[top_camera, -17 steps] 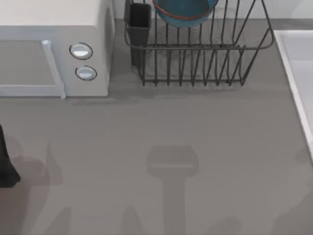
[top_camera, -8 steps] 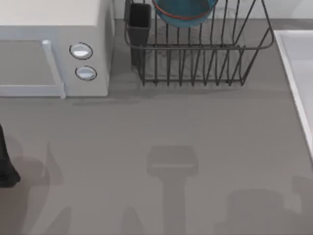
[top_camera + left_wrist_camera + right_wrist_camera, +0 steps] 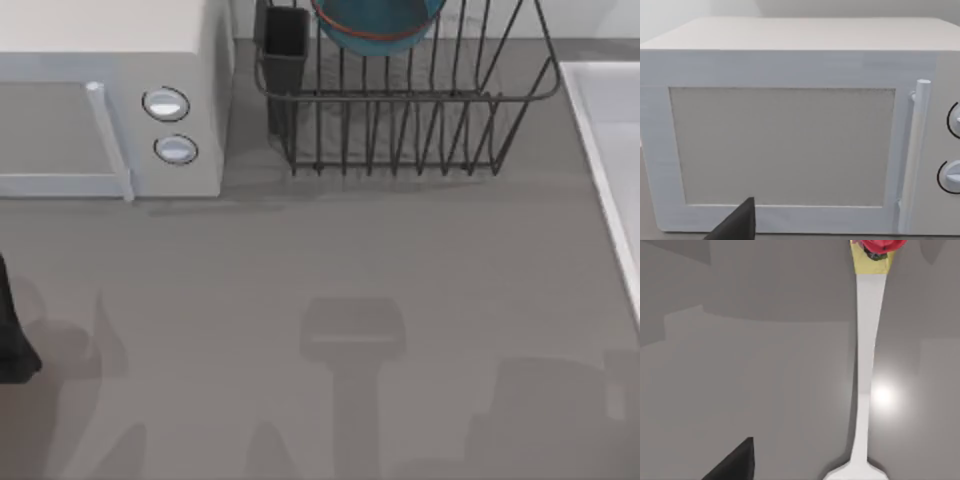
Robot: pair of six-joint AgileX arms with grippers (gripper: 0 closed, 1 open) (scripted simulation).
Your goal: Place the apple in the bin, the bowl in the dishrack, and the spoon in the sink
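Standing at the top centre of the top view, the dishrack (image 3: pixel 410 110) held the bowl (image 3: pixel 378 25), blue with a reddish-brown rim, tilted among its upright bars; the dark utensil cup (image 3: pixel 286 50) occupied the rack's left corner. Microwave (image 3: pixel 110 100), white, two round knobs (image 3: pixel 166 104), filled the upper left of the frame, its handle (image 3: pixel 108 140) running beside the door. Sink (image 3: pixel 610 150), pale with a raised white rim, ran down the right edge. Bench (image 3: pixel 320 300), grey, carried soft shadows along its lower part.

Left arm: a dark part (image 3: pixel 10 330) sat at the left edge of the top view. Left wrist view faced the microwave door (image 3: pixel 782 145) square on, with one dark finger (image 3: pixel 737 225) of the left hand at the lower edge; whether that hand was apart or together could not be told.

Right wrist view: a white spoon (image 3: pixel 865 365) lay on the grey surface, a red rose decoration at the upper edge on its yellowish handle end. One dark finger (image 3: pixel 735 462) of the right hand showed low in frame; its state could not be told.
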